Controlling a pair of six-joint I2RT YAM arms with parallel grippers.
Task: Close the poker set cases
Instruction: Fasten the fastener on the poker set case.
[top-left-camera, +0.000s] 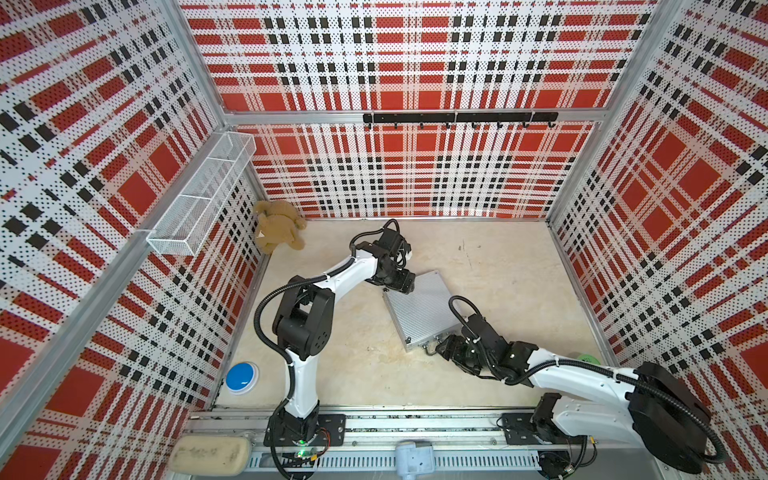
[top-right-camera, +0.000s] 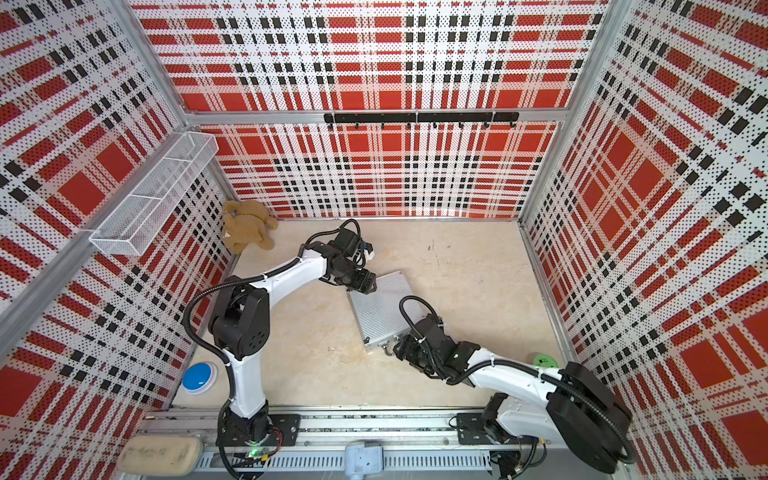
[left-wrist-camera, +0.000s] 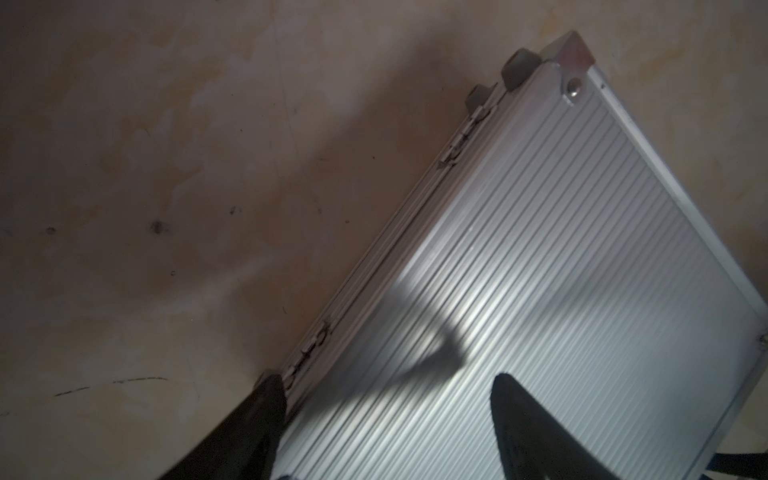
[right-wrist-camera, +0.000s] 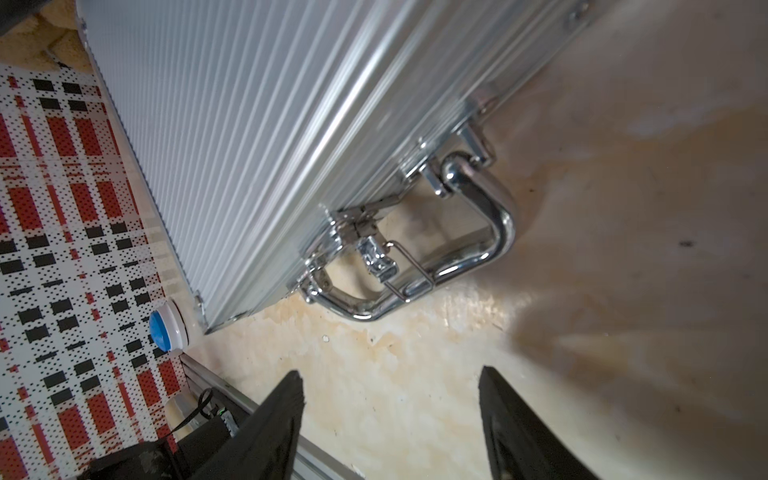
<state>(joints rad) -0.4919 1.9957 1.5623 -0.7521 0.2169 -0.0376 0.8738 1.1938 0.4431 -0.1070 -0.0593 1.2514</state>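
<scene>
Both spread: left gripper (left-wrist-camera: 386, 378), right gripper (right-wrist-camera: 390, 371); case (top-left-camera: 419, 307) on beige tabletop (top-left-camera: 519, 266), plaid walls (top-left-camera: 415, 62).

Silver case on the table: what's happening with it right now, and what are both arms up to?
The poker set case lies flat on the table with its lid down. The left gripper sits over the hinge-side corner, jaws apart, straddling the edge of the ribbed lid. The right gripper is open and empty, facing the handle. The latch beside it looks unfastened, so latching seems to be what is left.
</scene>
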